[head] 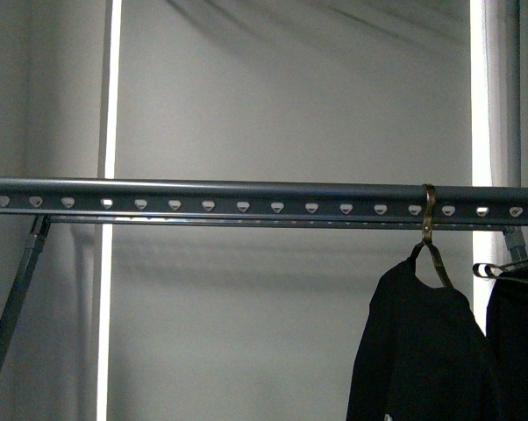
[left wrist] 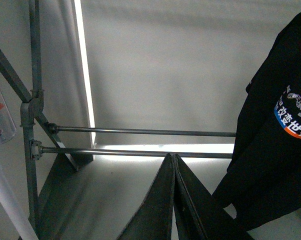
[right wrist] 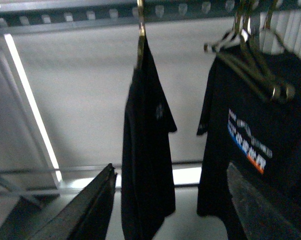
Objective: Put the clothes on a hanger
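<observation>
Black fabric of the T-shirt (head: 422, 351) runs off the lower right of the front frame, its gold hanger (head: 430, 230) hooked over the grey rail (head: 246, 202). Beside it, a second black garment (head: 520, 342) is cut by the right edge. Neither arm shows there. The left gripper (left wrist: 173, 200) points upward, jaws pressed together, empty; the right gripper (right wrist: 170, 200), blurred, gapes wide below the shirts.

Dim grey scene; bright vertical window strips (head: 111, 88) glare white; right wrist view blurred, garments nearly featureless black.
</observation>
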Motion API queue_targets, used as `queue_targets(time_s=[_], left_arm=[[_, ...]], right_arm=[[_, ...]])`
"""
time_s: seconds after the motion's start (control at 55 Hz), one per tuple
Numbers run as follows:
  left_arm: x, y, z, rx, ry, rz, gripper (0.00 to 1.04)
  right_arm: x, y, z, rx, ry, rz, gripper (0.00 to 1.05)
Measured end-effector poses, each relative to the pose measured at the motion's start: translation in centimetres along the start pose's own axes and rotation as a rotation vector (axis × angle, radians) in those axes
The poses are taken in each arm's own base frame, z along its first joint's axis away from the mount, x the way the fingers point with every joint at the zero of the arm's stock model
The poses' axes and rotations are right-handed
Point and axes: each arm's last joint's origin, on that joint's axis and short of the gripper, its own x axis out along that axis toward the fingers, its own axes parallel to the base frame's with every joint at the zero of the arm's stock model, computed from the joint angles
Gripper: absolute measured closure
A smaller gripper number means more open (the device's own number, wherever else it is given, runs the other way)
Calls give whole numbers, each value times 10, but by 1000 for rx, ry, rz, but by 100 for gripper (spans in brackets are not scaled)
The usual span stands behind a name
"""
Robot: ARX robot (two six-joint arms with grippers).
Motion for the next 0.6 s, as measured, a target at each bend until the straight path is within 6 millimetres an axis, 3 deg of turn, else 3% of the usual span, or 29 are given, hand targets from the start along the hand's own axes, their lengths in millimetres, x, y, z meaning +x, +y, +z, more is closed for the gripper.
queue_targets(time_s=[0.036, 0.127, 0.364, 0.6], left_arm=[[-1, 0, 0, 0, -1, 0, 101], [-3, 0, 0, 0, 1, 0, 101], [-7, 0, 0, 0, 0, 0, 101], [-20, 0, -3, 0, 7, 0, 101]], right_arm=[[0, 2, -19, -13, 35, -6, 45], [1, 7, -42, -31, 80, -37, 59], [-1, 14, -49, -52, 60, 8, 103], [-2, 13, -58, -54, 63, 9, 102]])
